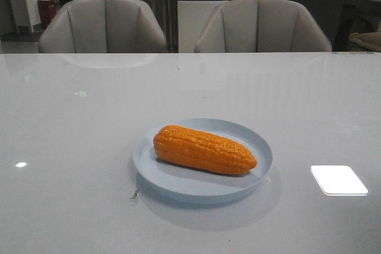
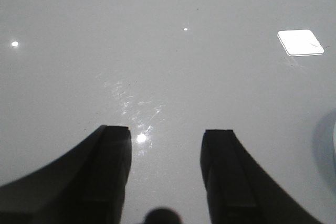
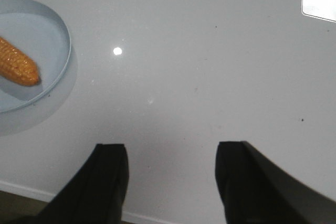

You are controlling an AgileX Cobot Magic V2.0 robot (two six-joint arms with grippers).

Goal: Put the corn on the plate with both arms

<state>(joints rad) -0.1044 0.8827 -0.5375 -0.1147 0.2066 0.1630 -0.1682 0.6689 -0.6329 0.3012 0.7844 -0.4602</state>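
The orange-yellow corn [image 1: 203, 149] lies on its side on the pale blue plate [image 1: 156, 176] in the middle of the white table, its tapered end pointing right. In the right wrist view the corn's tip [image 3: 20, 69] and part of the plate [image 3: 59, 66] show to one side. My right gripper [image 3: 171, 148] is open and empty above bare table, apart from the plate. My left gripper [image 2: 167, 130] is open and empty above bare table; a sliver of the plate's rim [image 2: 333, 140] shows at that view's edge. Neither arm shows in the front view.
Two grey chairs [image 1: 102, 25] [image 1: 262, 26] stand behind the table's far edge. Bright light reflections [image 1: 338, 179] lie on the glossy tabletop. The table's near edge [image 3: 31, 192] shows under my right gripper.
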